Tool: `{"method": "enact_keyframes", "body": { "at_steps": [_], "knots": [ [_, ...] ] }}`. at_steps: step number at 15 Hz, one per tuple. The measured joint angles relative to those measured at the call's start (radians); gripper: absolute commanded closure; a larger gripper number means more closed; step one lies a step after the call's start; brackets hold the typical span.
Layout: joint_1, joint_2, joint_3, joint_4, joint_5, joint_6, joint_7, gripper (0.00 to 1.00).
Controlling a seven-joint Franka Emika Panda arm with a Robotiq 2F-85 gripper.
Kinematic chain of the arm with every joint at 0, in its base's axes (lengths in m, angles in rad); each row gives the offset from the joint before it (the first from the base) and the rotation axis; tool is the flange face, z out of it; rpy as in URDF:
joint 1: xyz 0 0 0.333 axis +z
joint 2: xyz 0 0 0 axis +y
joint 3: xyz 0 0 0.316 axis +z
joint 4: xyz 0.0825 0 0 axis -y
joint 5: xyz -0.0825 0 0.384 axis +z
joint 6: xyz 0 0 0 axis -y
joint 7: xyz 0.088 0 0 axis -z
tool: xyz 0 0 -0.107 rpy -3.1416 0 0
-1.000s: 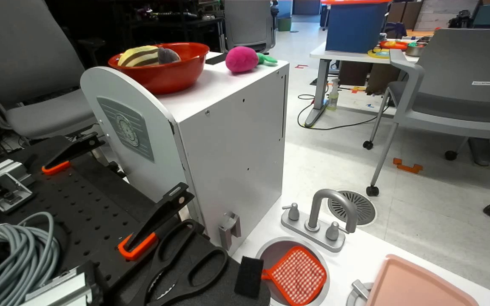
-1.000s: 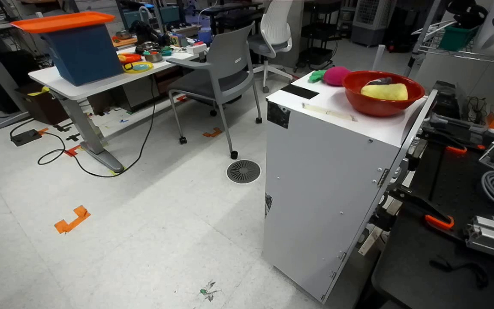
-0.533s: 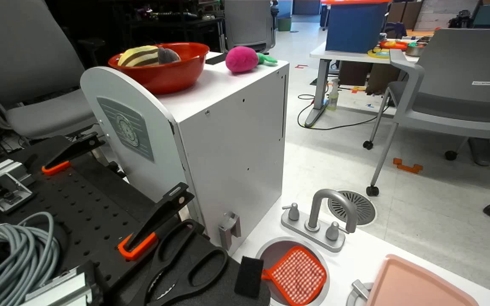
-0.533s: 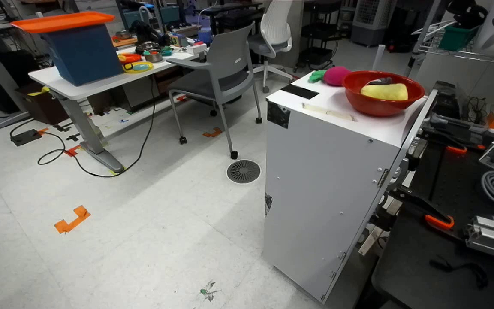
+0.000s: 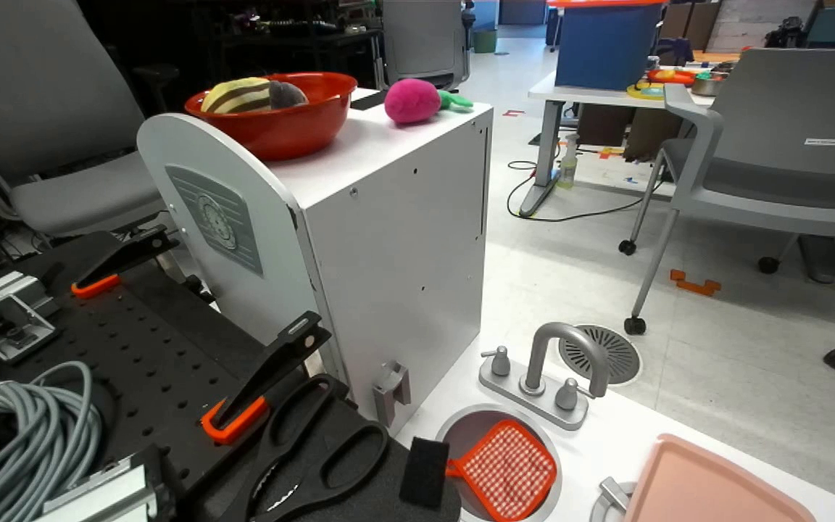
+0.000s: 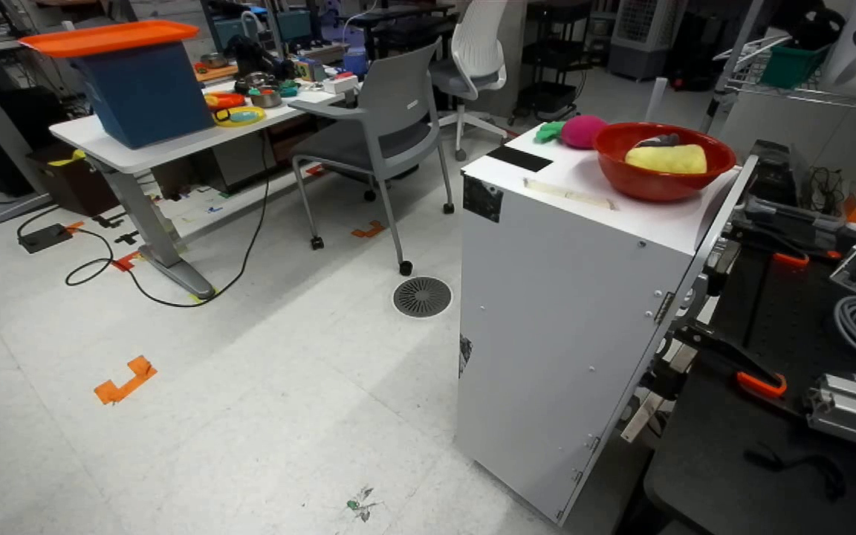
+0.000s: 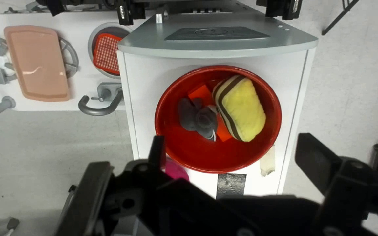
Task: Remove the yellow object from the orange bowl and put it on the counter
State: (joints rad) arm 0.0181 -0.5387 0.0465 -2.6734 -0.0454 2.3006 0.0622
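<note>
Beyond the jaws of the gripper point(image 7: 233, 150), spread wide and holding nothing, the yellow object point(image 7: 244, 109) lies in the orange bowl point(image 7: 202, 154) on the counter point(image 7: 148, 95), beside a grey toy point(image 7: 204, 121).

A: Colours on the yellow object point(image 7: 247, 109)?
B: Plain yellow face, brown and cream stripes on the side. Bowl point(image 7: 215, 157) solid red, counter point(image 7: 153, 77) white.
A: Others?
B: Round plush point(image 5: 412, 101) magenta with green tip point(image 5: 455, 101); handled square piece point(image 5: 508, 467) red-and-white checked, red rim; tray point(image 7: 38, 62) peach-pink; bin point(image 6: 149, 96) blue, lid point(image 6: 112, 39) orange.
</note>
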Motion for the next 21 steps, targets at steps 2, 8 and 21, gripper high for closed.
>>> {"method": "enact_keyframes", "body": {
  "at_steps": [2, 8, 21],
  "knots": [
    [0.0, 0.038, -0.045, 0.02, 0.04, -0.002, -0.042, 0.0],
    [0.006, 0.154, -0.08, 0.097, 0.109, -0.009, -0.122, 0.0],
    [0.001, 0.332, -0.066, 0.249, 0.025, -0.23, -0.026, 0.0]
  ]
}}
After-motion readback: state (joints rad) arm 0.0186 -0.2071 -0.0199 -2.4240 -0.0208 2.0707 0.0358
